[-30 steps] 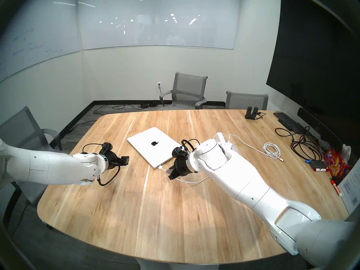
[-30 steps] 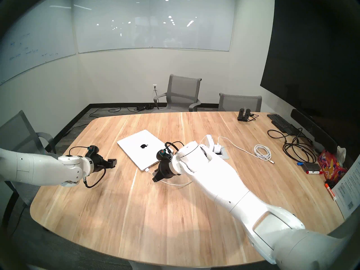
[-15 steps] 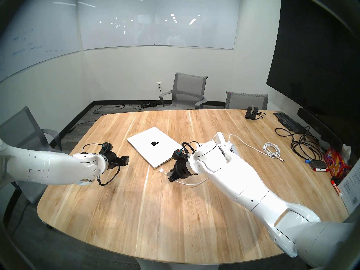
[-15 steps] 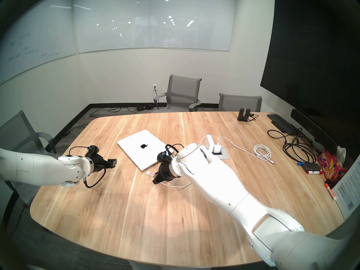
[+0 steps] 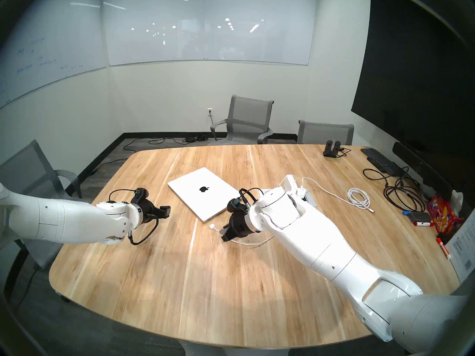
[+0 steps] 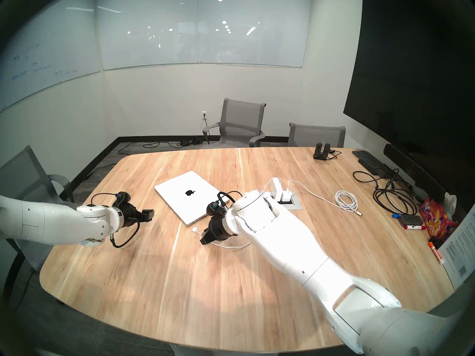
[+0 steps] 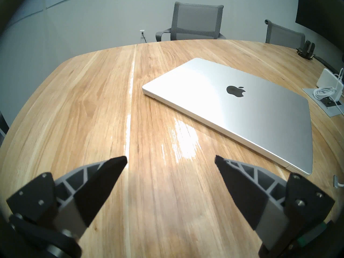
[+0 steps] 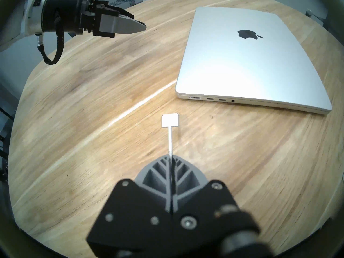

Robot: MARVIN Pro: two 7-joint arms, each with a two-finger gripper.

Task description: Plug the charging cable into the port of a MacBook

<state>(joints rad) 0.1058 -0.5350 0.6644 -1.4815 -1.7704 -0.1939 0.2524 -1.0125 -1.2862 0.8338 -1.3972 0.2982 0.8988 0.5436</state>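
Pulled back from the laptop's edge since a second earlier, the plug point(image 8: 170, 120) of the charging cable point(image 8: 170, 142) now hung clear of the ports, where before it had sat right against the near corner of the MacBook point(image 8: 249, 54). The right gripper point(image 8: 170, 159) had its jaws pressed fully together on the thin white cord a short way behind the plug, so the flat white head stuck out ahead of the fingertips, in the middle of the right wrist view and below and left of the row of ports. In the head view the plug point(image 5: 212, 226) sat just below the laptop's lower corner, apart from it, with the slack cord looping on the table point(image 5: 180, 283) under the right arm and running on toward the white power brick point(image 5: 291, 182) right of centre. The MacBook point(image 5: 203, 192) lay closed and flat near the middle of the frame. The left gripper point(image 7: 170, 159) hovered with its jaws wide apart and empty at left, well away from the laptop. Judged from this, the plug was not seated: the attempt at the port seemed to have missed or been undone, and the head would need lining up with the leftmost slot point(image 8: 195, 97) on the laptop's near edge before another push.
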